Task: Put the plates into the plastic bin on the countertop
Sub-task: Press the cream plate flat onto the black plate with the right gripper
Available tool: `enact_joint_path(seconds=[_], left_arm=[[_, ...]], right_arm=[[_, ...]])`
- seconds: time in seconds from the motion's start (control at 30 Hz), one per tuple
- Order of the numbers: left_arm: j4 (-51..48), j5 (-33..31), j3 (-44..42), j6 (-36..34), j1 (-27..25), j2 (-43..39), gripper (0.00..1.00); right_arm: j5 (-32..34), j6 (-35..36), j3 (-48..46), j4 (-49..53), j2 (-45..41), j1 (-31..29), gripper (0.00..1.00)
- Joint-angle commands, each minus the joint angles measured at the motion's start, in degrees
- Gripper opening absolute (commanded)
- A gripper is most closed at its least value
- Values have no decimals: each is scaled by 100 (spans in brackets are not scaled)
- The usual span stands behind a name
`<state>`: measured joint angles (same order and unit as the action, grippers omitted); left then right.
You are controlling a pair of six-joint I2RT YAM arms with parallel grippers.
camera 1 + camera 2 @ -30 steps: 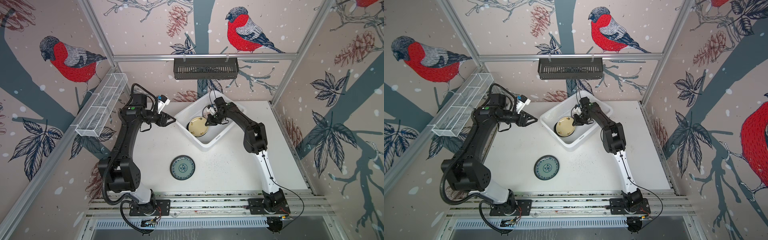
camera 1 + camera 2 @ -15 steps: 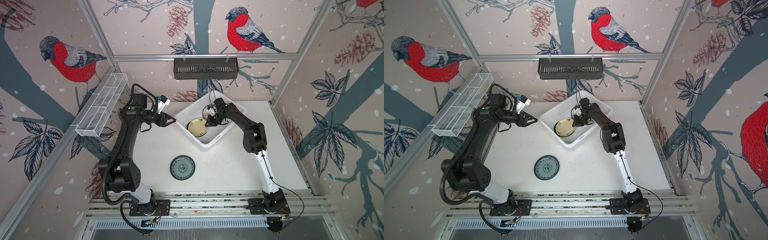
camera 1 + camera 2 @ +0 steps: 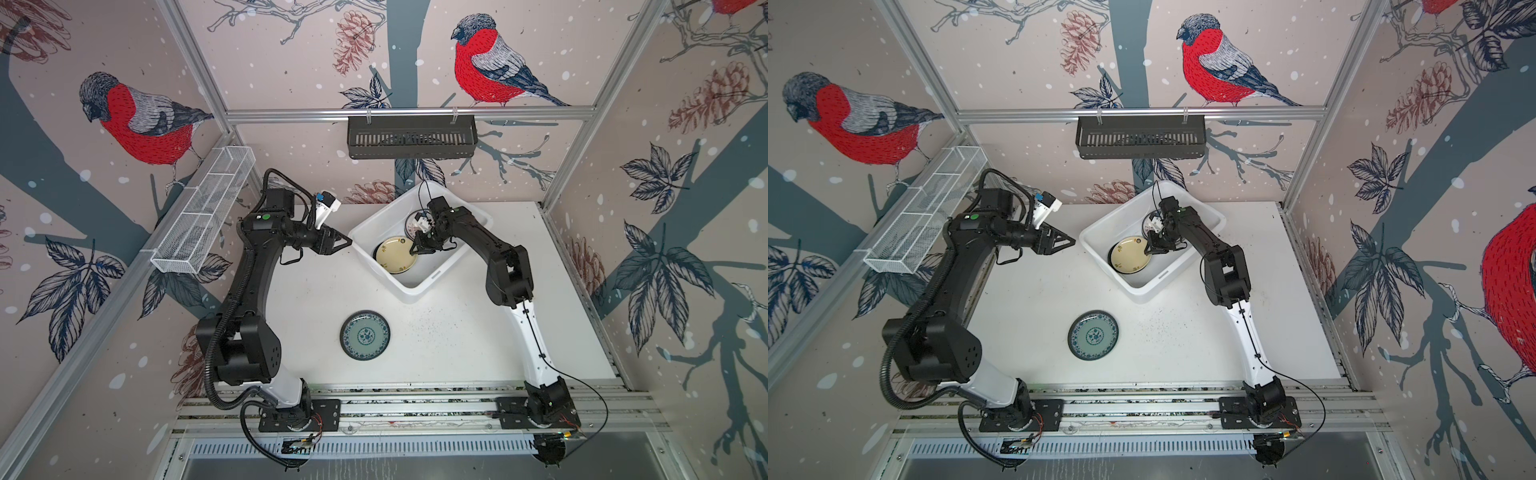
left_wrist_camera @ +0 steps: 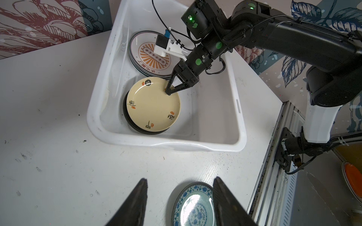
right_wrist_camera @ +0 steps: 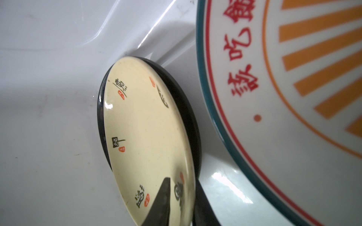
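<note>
On the white countertop [image 3: 457, 340], in both top views, you see the plastic bin [image 3: 417, 289] set cornerwise toward the back. The right gripper [image 3: 417, 250] reaches down inside it to the edge of the cream-yellow plate [image 3: 395, 257]. The teal plate [image 3: 365, 335] lies alone on the open surface in front of the bin, well apart from it. The left gripper [image 3: 347, 242] hovers just beside the bin's left corner, holding nothing. In the left wrist view, your left gripper's fingers [image 4: 137, 203] stand apart and empty over the countertop, and the teal plate [image 4: 194, 207] shows between them, lying flat. Inside the bin, the cream-yellow plate [image 4: 150, 105] rests on a black plate [image 4: 125, 115], beside a stack topped by the sunburst plate [image 4: 145, 56]. The right gripper's jaws, nearly together, straddle the cream-yellow plate's rim. In the right wrist view, one finger [image 5: 162, 201] lies over the cream-yellow plate's face and the other runs under its rim. You cannot tell whether they pinch it or merely bracket it. The sunburst plate [image 5: 274, 97] fills the frame close beside.
</note>
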<state>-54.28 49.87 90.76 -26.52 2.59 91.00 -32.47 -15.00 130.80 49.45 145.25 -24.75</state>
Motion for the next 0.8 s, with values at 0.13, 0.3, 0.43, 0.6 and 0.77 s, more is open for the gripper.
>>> enact_joint_path(seconds=[0.13, 0.3, 0.43, 0.6, 0.77], left_arm=[[-109, 136, -23, -136, 9, -49, 54], [-100, 152, -57, -126, 13, -40, 54], [-94, 142, -80, -125, 9, -50, 54], [-91, 137, -93, -125, 9, -43, 54], [-94, 142, -102, -117, 8, -56, 54]], right_arm=[[208, 100, -65, 127, -182, 1, 25], [250, 93, -120, 82, -233, 1, 26], [284, 94, -132, 49, -254, 5, 26], [221, 52, -146, -5, -236, 6, 24], [173, 47, -152, -31, -218, -5, 21]])
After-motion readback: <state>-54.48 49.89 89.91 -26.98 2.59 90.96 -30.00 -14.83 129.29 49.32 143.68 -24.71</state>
